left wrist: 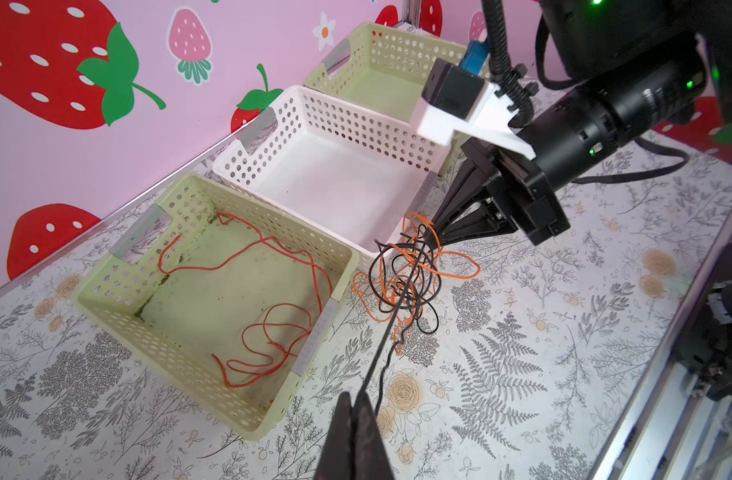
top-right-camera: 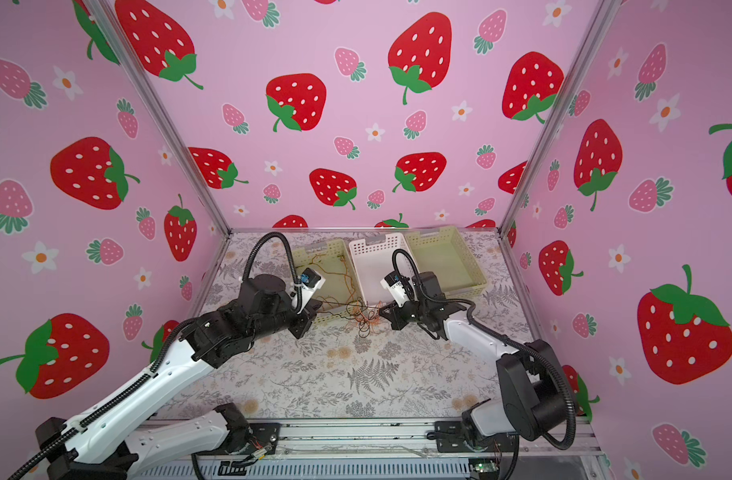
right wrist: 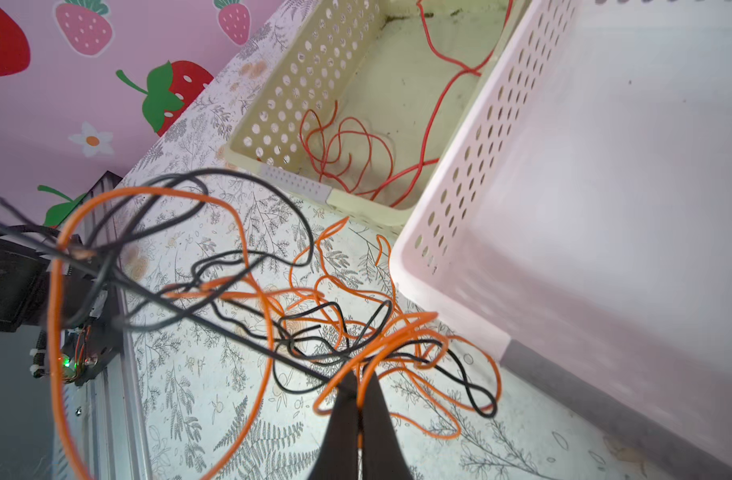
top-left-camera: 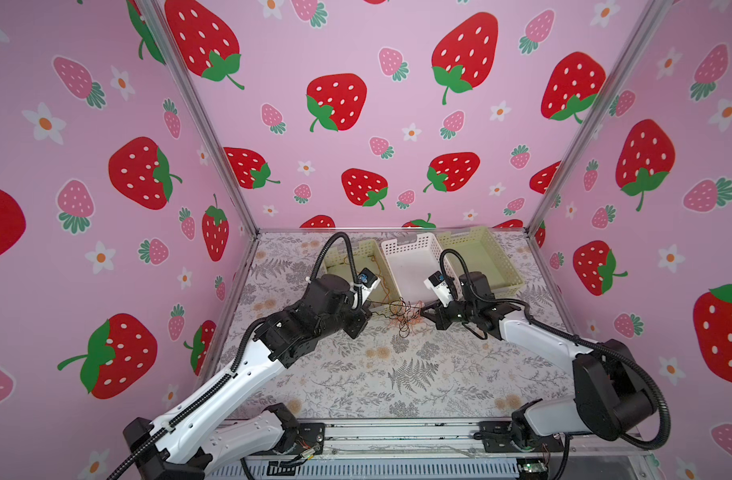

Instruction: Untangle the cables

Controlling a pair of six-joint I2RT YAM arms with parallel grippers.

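Step in hand: parting 1 black cable (left wrist: 370, 270) from 1 orange cable (right wrist: 56, 299), knotted together on the surface (left wrist: 522, 332) just in front of the white basket (left wrist: 335, 120). 1 reddish cable (left wrist: 314, 276) already lies alone in the green basket (left wrist: 119, 286) beside it. End effectors, 2: left end effector (left wrist: 354, 401) and right end effector (right wrist: 358, 384) are both pinched fully closed on 1 taut black strand through the knot; whether the right also traps orange cannot be told. Baskets, 3: 1 white, 2 green, the second green basket (left wrist: 380, 54) on the white basket's other side; the next move likely calls for drawing the black strand out slowly so orange loops slip off rather than tighten.
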